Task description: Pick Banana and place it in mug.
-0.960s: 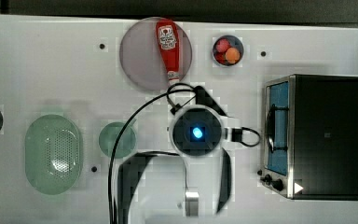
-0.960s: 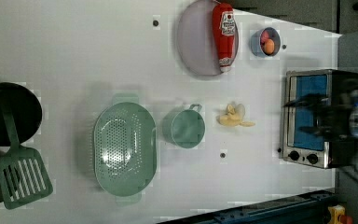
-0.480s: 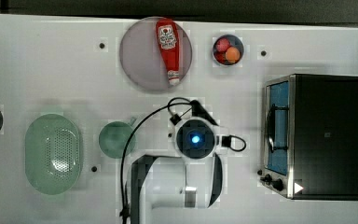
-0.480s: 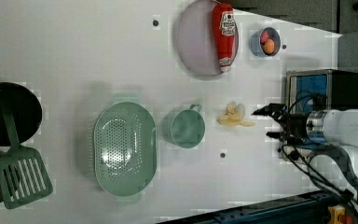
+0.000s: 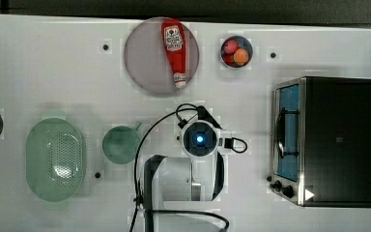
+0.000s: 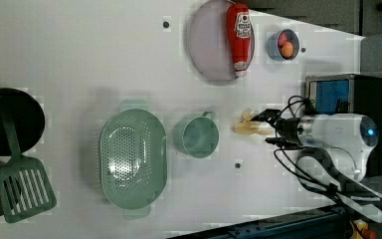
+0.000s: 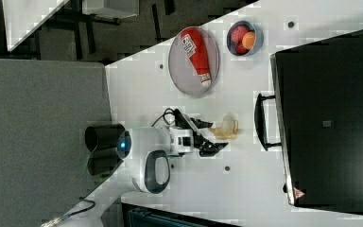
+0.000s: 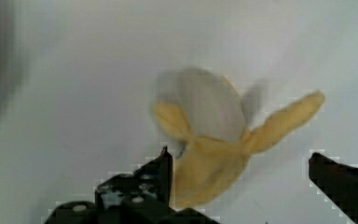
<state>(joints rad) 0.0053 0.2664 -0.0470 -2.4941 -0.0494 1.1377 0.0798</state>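
Banana (image 6: 248,128) unmoved; fingers (image 8: 161,170) now spread wide above it.

Tabletop (image 5: 38,67): white, flat, evenly lit, with small dark bolt holes (image 5: 106,47) scattered across it. In the top view a dark strip (image 5: 183,7) borders it at 12 o'clock. In the right view a grey panel (image 7: 42,137) stands at 9 o'clock, with dark floor (image 7: 123,38) and black frame legs at 11 o'clock. In the left view a blue rail (image 6: 278,226) runs along the tabletop edge at 5 o'clock, grey surface (image 6: 380,55) at 2 o'clock.
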